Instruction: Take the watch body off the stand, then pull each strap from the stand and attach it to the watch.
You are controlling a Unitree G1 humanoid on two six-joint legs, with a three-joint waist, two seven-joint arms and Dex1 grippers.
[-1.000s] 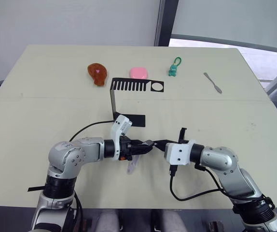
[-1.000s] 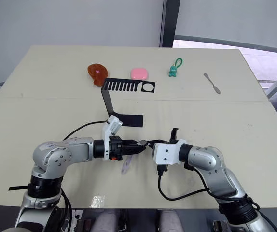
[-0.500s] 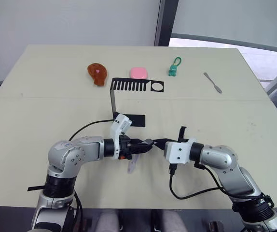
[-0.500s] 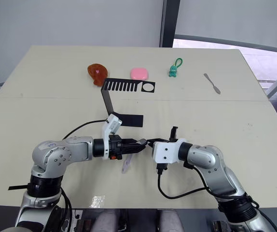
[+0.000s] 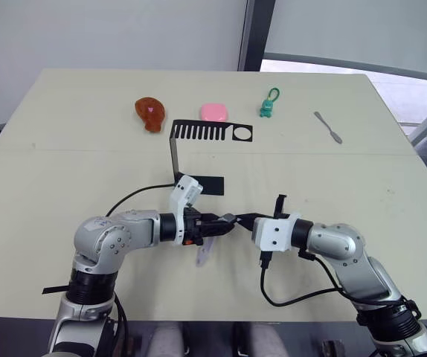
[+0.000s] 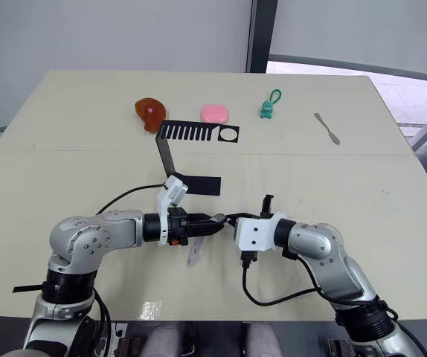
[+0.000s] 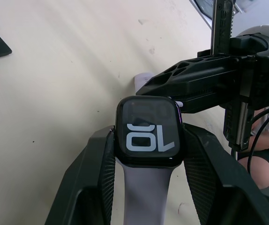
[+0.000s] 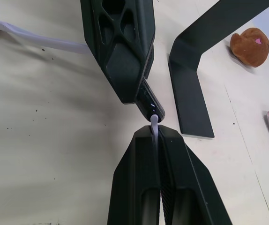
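- Against the picture of a second ago, almost nothing has moved: the right arm has crept a shade toward the left one, and the two grippers remain nose to nose over the near middle of the table (image 5: 42,171).
- The left gripper (image 7: 146,154) is clenched on the watch body (image 7: 147,132), its screen facing the wrist camera; one strap (image 7: 146,190) already hangs from the watch, trailing down toward the table.
- The right gripper (image 8: 154,133) is pinched tight on the second strap (image 8: 153,123), whose tip shows pale between the fingers and meets the edge of the watch body.
- The stand (image 5: 198,149) is bare, behind the grippers, close to them.
- So small a shift suggests the fine seating step: the strap end is being lined up with the watch's slot. Whether it has slid in, I cannot tell.
- Judged from this, the task is near its end; what remains is pressing the strap home.
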